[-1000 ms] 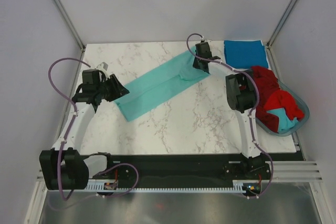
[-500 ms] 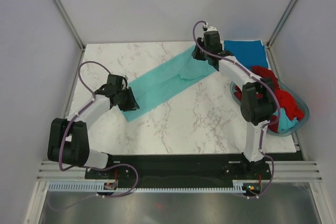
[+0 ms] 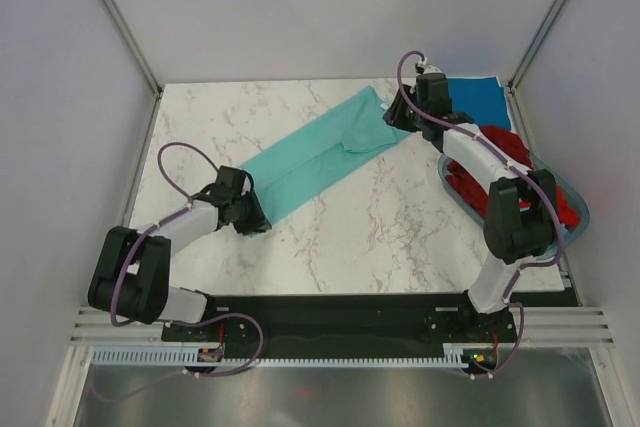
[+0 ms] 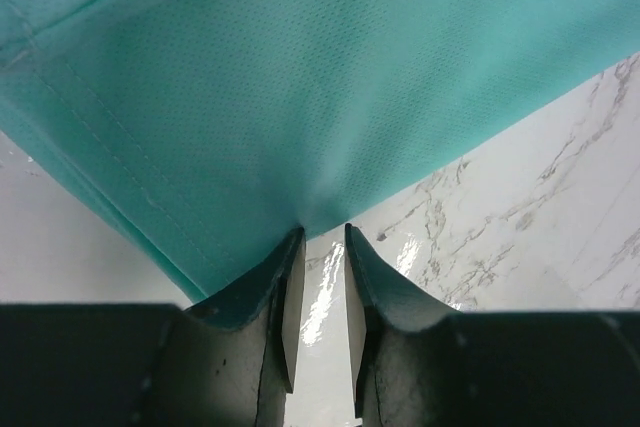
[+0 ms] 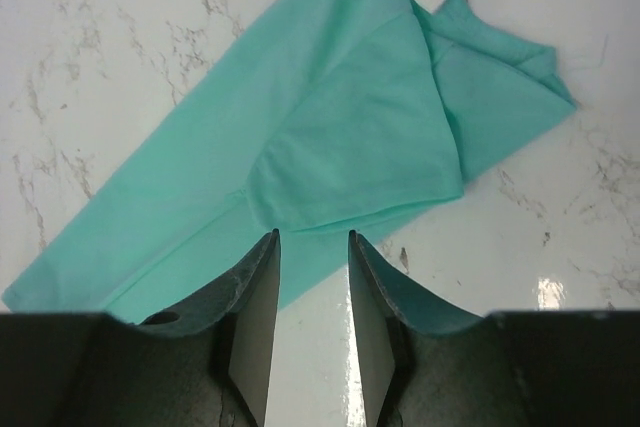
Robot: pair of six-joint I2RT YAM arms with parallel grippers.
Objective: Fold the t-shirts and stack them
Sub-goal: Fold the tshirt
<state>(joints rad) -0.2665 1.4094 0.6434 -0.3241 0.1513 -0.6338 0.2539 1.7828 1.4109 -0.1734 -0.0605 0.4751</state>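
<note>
A light teal-green t-shirt point(image 3: 315, 157) lies flat as a long folded strip running diagonally across the marble table point(image 3: 380, 237). My left gripper point(image 3: 256, 219) sits low at its near-left end. In the left wrist view the gripper point(image 4: 321, 229) has a narrow gap between its jaws, with the shirt's hem point(image 4: 300, 97) right at the tips. My right gripper point(image 3: 400, 119) is open and empty just off the shirt's far right end, and the right wrist view point(image 5: 313, 235) shows the shirt point(image 5: 330, 137) ahead of it. A folded blue t-shirt point(image 3: 475, 102) lies at the back right. Red t-shirts point(image 3: 505, 152) fill the basket.
The translucent blue-grey basket point(image 3: 578, 209) sits at the table's right edge, partly hidden by my right arm. Grey walls and metal posts enclose the table on three sides. The black base rail runs along the near edge.
My left gripper has moved nearer and lower along the shirt's near-left end. My right gripper has moved right, off the shirt's far end toward the blue shirt. The teal shirt now lies flat.
</note>
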